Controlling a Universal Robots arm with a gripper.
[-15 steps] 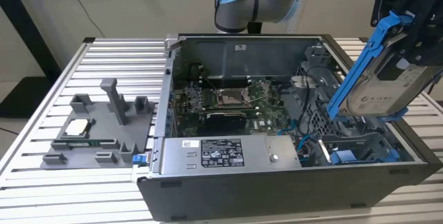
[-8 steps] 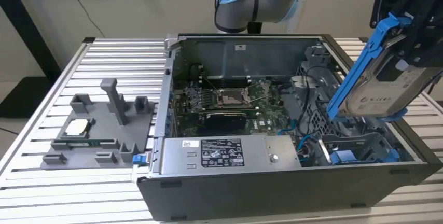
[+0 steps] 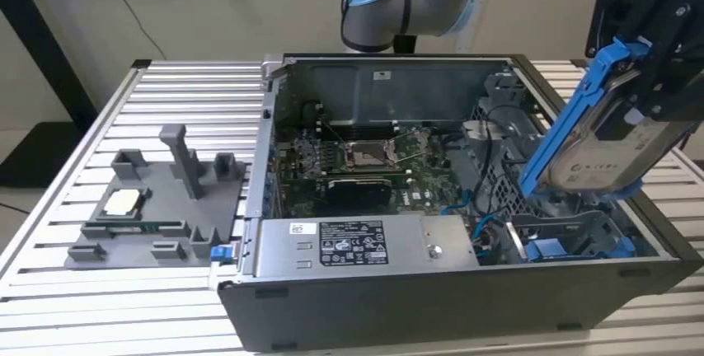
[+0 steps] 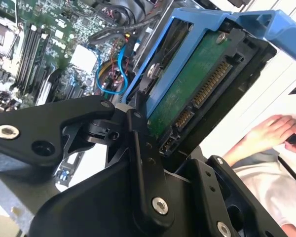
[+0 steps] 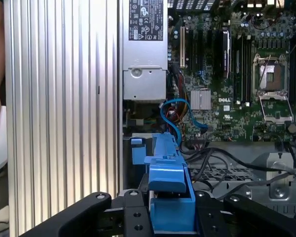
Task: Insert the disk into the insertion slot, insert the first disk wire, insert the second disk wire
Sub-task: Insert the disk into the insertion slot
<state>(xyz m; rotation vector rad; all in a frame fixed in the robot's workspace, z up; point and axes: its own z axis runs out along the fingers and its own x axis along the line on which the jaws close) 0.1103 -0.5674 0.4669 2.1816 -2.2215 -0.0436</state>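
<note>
My gripper [image 3: 647, 76] is shut on the disk [image 3: 599, 146], a silver drive in a bright blue carrier. I hold it tilted, above the open computer case at the exterior view's right. Its lower end hangs just over the insertion slot [image 3: 563, 236], a grey bay with blue fittings in the case's near right corner. In the second wrist view the disk's [image 4: 197, 84] green board and connector face the camera between the black fingers [image 4: 138, 133]. In the first wrist view the blue carrier [image 5: 167, 180] sits in my gripper [image 5: 170, 215] above the slot [image 5: 138, 153]. Blue wires [image 5: 173, 114] curl inside the case.
The case holds a motherboard [image 3: 352, 162] and a power supply [image 3: 363, 245] along its front. A grey fixture [image 3: 154, 199] with small parts stands on the slatted table [image 3: 66, 290] at the exterior view's left. A person's hand [image 4: 266, 133] shows in the background of the second wrist view.
</note>
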